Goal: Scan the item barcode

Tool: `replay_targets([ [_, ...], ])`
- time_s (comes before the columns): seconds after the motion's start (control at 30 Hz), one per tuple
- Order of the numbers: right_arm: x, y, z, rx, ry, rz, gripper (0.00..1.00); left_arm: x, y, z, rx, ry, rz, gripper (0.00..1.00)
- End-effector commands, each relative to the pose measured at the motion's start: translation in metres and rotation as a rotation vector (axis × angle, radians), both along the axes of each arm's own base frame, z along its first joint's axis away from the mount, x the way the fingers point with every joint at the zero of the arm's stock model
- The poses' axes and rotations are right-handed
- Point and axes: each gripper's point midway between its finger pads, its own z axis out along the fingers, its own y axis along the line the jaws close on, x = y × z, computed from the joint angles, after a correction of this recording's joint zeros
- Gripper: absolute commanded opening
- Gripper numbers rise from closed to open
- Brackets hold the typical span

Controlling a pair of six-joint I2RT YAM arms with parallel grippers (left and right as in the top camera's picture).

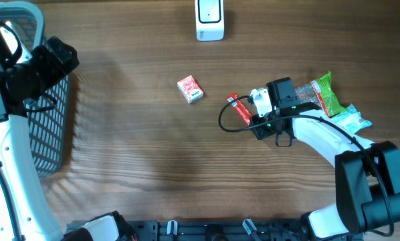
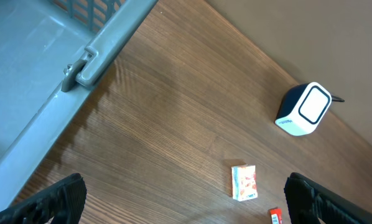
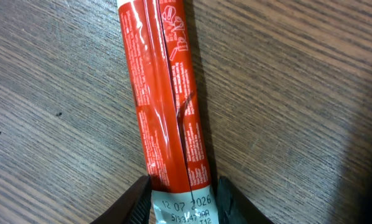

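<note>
Sitting a bit right of the desk's (image 1: 133, 154) middle, the red stick packet (image 1: 240, 110) lies angled on the wood, with the right tool (image 3: 183, 202) on its near end. In the right wrist view the two black fingers (image 3: 138, 198) are closing around the packet's pale, date-stamped end. So that tool is still closing on the packet, which looks like it's lying on the desk rather than lifted. The seam side faces up, and most of the white print on it is too small to read.

The scanner (image 1: 209, 20) — white with a dark face — stands at the far edge of the desk, well apart from the packet. Between the two, nearer the packet, is a small red-and-white box (image 1: 190, 89). Over by the right arm there's a green packet (image 1: 326, 92) and a teal-and-white packet (image 1: 352, 120), near each other at the right side.

The left tool (image 2: 185, 186) hangs over by the grey basket (image 1: 49, 127) at the left edge, its fingers spread wide apart — the left wrist view takes in the basket rim, the wood, the scanner and the little box.
</note>
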Motion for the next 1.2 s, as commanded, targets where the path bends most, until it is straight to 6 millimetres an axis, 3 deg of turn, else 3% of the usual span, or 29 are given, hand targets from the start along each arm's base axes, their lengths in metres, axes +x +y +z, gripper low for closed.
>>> replay_targets([
  [0.0,-0.028,-0.015,-0.027,-0.119,0.077,-0.015,0.35,0.001,-0.003,0.004,0.006,-0.013,-0.023,1.00],
  [0.2,-0.030,-0.015,-0.030,-0.267,0.022,0.004,0.35,0.001,-0.003,0.004,0.006,-0.013,-0.023,1.00],
  [0.4,-0.029,-0.002,-0.029,-0.241,0.005,0.026,0.11,0.001,-0.003,0.004,0.006,-0.013,-0.023,1.00],
  [0.5,-0.035,0.005,-0.029,-0.202,0.037,0.041,0.04,0.001,-0.003,0.004,0.006,-0.013,-0.023,1.00],
  [0.6,-0.034,0.005,-0.022,-0.206,0.050,0.041,0.04,0.001,-0.003,0.004,0.006,-0.013,-0.023,1.00],
  [0.87,-0.017,0.020,0.016,-0.123,-0.047,0.044,0.04,0.001,-0.003,0.004,0.006,-0.013,-0.023,1.00],
  [1.17,-0.027,0.045,0.104,0.103,-0.217,0.098,0.04,0.001,-0.003,0.004,0.006,-0.013,-0.023,1.00],
])
